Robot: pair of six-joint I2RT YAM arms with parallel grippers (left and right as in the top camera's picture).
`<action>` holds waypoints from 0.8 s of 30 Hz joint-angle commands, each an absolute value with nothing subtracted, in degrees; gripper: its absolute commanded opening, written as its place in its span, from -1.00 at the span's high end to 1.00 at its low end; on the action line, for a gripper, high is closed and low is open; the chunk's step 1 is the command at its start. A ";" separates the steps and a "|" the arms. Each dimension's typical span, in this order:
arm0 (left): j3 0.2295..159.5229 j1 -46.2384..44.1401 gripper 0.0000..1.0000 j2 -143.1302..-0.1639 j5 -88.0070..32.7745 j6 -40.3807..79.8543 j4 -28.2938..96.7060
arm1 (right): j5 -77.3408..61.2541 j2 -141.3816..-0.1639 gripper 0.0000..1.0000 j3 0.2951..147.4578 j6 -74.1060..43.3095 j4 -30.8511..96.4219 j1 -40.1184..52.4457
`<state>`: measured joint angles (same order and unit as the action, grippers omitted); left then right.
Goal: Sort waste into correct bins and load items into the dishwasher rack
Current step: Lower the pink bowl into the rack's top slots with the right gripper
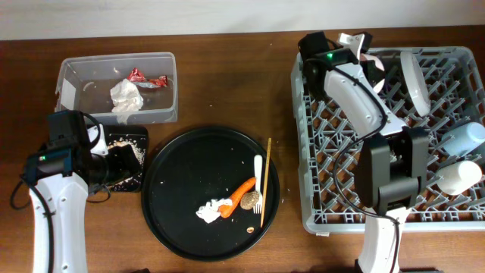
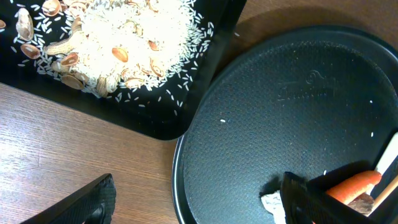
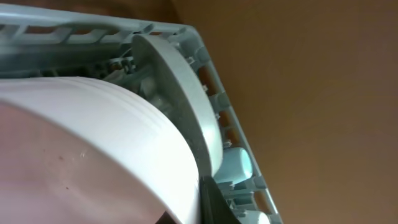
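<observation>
My right gripper [image 1: 359, 50] is over the far left corner of the grey dishwasher rack [image 1: 322, 216], shut on a pale pinkish bowl [image 3: 81, 143]. One finger [image 3: 193, 208] shows at the bowl's rim. A white plate [image 1: 413, 80] stands upright to the right of it. A light blue cup [image 1: 462, 136] and a white cup [image 1: 458, 176] lie at the rack's right. My left gripper [image 2: 199, 205] is open and empty above the gap between the shallow black tray [image 2: 205, 81] of beige scraps [image 2: 118, 37] and the round tray. An orange carrot piece [image 1: 242, 193], a tissue [image 1: 212, 211], a white fork [image 1: 258, 182] and a chopstick [image 1: 265, 182] lie there.
The large round black tray [image 1: 174, 189] sits at the table's centre. The clear tub [image 1: 163, 61] at the far left holds a tissue [image 1: 125, 97] and a red wrapper [image 1: 148, 78]. Bare wood lies between the round tray and the rack.
</observation>
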<state>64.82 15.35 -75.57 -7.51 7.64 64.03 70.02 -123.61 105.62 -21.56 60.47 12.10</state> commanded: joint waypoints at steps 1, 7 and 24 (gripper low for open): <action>64.45 15.66 -0.69 -75.09 -8.32 8.32 63.88 | 69.21 -124.16 0.92 103.33 -23.44 59.33 12.34; 64.45 15.66 -0.71 -75.09 -8.32 8.32 63.46 | 76.51 -124.16 0.92 99.94 -23.44 56.49 12.36; 64.45 15.66 -0.70 -75.09 -8.34 8.32 63.48 | 89.21 -124.07 0.92 99.90 -22.79 56.18 14.61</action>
